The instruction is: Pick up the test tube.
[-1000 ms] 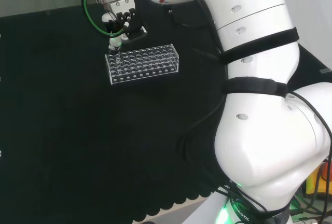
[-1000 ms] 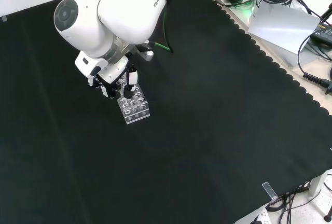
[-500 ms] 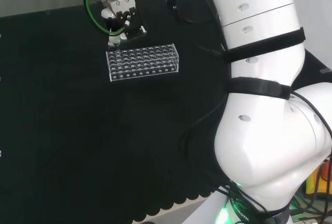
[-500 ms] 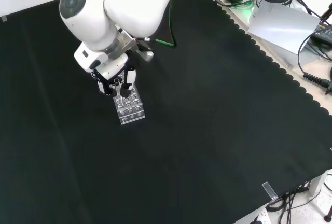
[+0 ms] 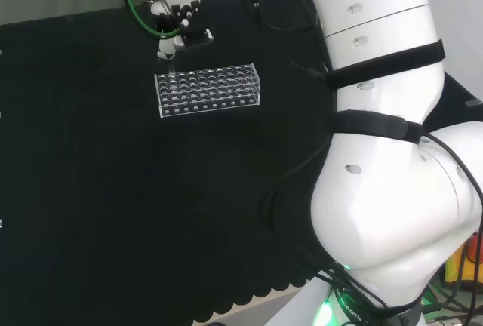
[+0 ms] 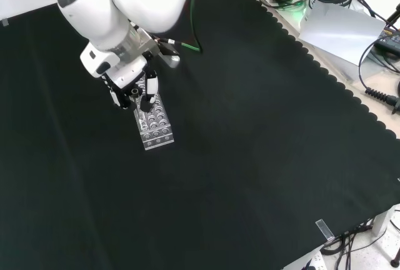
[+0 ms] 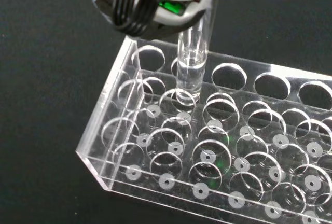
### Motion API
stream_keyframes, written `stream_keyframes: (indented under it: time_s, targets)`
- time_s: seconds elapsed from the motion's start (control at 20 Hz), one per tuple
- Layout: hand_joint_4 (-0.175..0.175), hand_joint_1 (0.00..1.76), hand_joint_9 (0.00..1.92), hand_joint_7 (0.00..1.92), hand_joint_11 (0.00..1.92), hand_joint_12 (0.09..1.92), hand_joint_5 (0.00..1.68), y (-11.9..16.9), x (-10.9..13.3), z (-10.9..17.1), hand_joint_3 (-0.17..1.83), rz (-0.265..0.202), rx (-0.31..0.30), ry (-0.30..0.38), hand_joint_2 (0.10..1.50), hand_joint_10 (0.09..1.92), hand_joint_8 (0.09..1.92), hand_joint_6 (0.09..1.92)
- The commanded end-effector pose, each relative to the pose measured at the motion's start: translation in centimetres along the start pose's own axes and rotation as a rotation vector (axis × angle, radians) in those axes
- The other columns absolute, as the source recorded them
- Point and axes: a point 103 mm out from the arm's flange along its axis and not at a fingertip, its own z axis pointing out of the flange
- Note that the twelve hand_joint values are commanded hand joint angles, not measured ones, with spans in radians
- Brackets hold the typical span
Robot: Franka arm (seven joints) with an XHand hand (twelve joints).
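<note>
the hand (image 6: pixel 132 89) has its fingers (image 5: pixel 179 21) pinched on a clear test tube (image 7: pixel 191 63), held upright with its lower end still in the clear rack (image 7: pixel 207 146).

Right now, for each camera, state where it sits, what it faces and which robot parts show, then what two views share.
Head view: behind and above the arm's base, facing the bench; big white links at right, the hand above the clear rack.
Front view: before the arm, looking down on the cloth; a white link above the hand.
Wrist view: at the wrist, facing the test tube in one of the rack's holes.
Head and front views share hand and rack.
</note>
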Motion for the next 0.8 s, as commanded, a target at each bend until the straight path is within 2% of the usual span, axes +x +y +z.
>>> stream_keyframes:
  time_s: [0.05, 0.35, 0.55, 0.8]
  targets:
    - [-0.175, 1.23, 1.65, 1.79, 1.29, 0.81, 1.36, -0.8, -0.8, -1.5, 0.53, 0.013, 0.027, 0.056, 0.7, 0.49, 0.36, 0.46]
    - [-0.175, 1.23, 1.65, 1.79, 1.3, 0.82, 1.36, -1.2, -0.8, -2.4, 0.54, 0.014, 0.015, 0.073, 0.69, 0.49, 0.36, 0.45]
    - [-0.175, 1.23, 1.65, 1.79, 1.3, 0.82, 1.36, -2.7, -2.0, -6.0, 0.55, 0.012, -0.005, 0.101, 0.69, 0.49, 0.36, 0.45]
    - [-0.175, 1.23, 1.65, 1.79, 1.3, 0.82, 1.36, -4.3, -2.7, -9.2, 0.56, 0.018, -0.035, 0.099, 0.68, 0.49, 0.36, 0.45]
